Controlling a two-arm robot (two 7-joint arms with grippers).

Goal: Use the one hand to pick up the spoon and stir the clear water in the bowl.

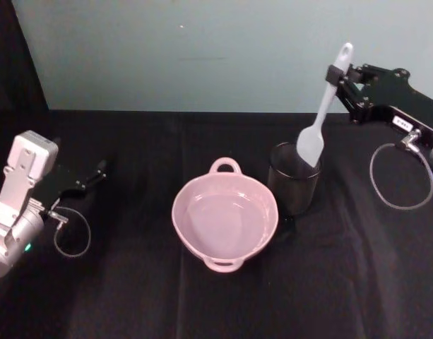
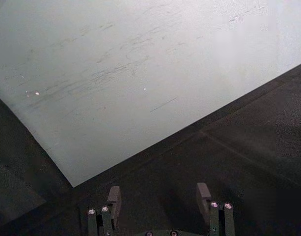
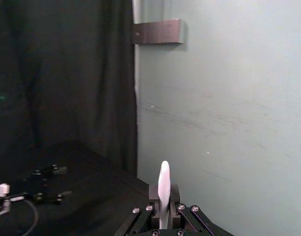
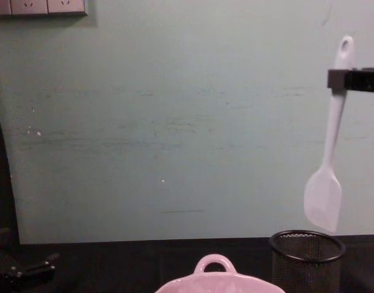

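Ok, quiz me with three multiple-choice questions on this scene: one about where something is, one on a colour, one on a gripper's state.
1. Where is the spoon head? A lying on the table; B hanging above the mesh cup; C against the wall.
2. What colour is the bowl? A pink; B blue; C black.
3. How is the right gripper? A open and empty; B shut on the spoon's handle; C resting on the table.
Answers: 1 B, the chest view shows its head clear above the cup's rim. 2 A, it is glossy pale pink. 3 B, its jaws clamp the handle near the tip.
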